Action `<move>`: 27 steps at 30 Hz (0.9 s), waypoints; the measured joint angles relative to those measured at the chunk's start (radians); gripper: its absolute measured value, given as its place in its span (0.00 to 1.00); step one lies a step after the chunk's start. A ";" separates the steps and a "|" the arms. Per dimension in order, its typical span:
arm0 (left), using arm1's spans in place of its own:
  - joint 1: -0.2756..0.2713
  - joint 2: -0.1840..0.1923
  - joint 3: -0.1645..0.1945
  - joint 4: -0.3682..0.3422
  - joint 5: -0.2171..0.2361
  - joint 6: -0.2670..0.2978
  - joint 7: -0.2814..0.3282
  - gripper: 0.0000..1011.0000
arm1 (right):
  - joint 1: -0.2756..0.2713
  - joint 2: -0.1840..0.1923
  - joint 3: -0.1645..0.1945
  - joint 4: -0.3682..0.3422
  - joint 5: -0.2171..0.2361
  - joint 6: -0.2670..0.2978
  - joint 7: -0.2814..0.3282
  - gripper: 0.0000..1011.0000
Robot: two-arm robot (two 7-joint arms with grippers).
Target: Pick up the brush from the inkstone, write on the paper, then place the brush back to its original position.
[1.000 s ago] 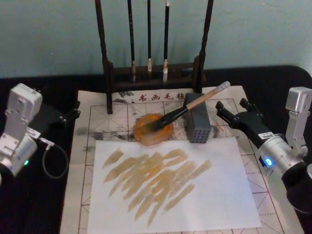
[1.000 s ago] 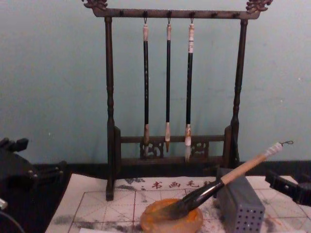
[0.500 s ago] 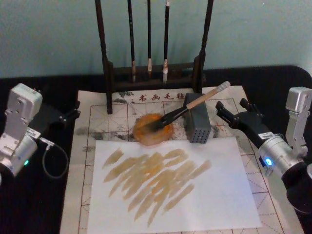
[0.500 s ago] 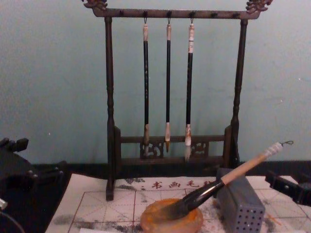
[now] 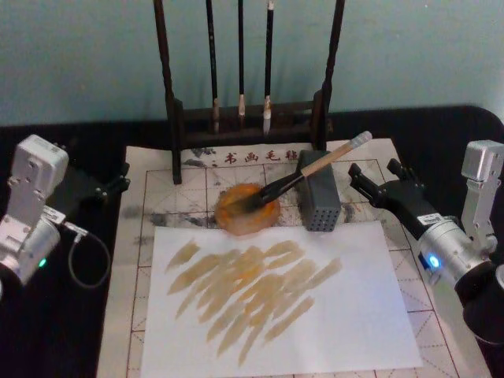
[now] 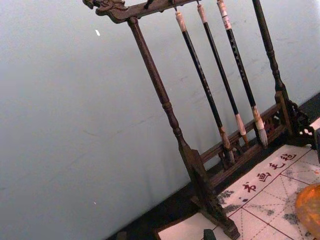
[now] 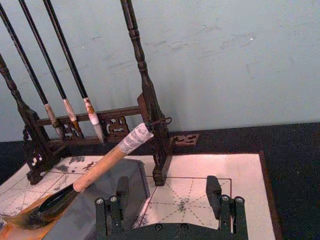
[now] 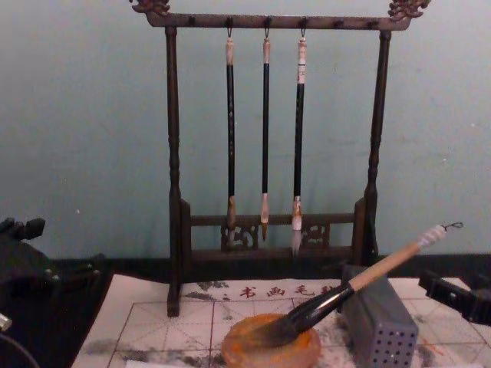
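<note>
You are seeing the brush lying tip-down in the inkstone, handle leaning on the grey block; the right pincer is sitting released just beside it, the left pincer idling well apart.

Two silver-grey arms, boxy white wrist housings. Black left end effector, black right end effector, screw heads along right fingers. Green light on left forearm, blue on right. Grey cable loops beside left arm.
</note>
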 joint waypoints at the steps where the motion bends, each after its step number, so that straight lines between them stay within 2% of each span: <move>1: 0.000 0.000 0.000 0.000 0.000 0.000 0.000 0.99 | 0.000 0.000 0.000 0.000 0.000 0.000 0.000 0.99; 27: 0.000 0.000 0.000 0.000 0.000 0.000 0.000 0.99 | 0.000 0.000 0.000 0.000 0.000 0.000 0.000 0.99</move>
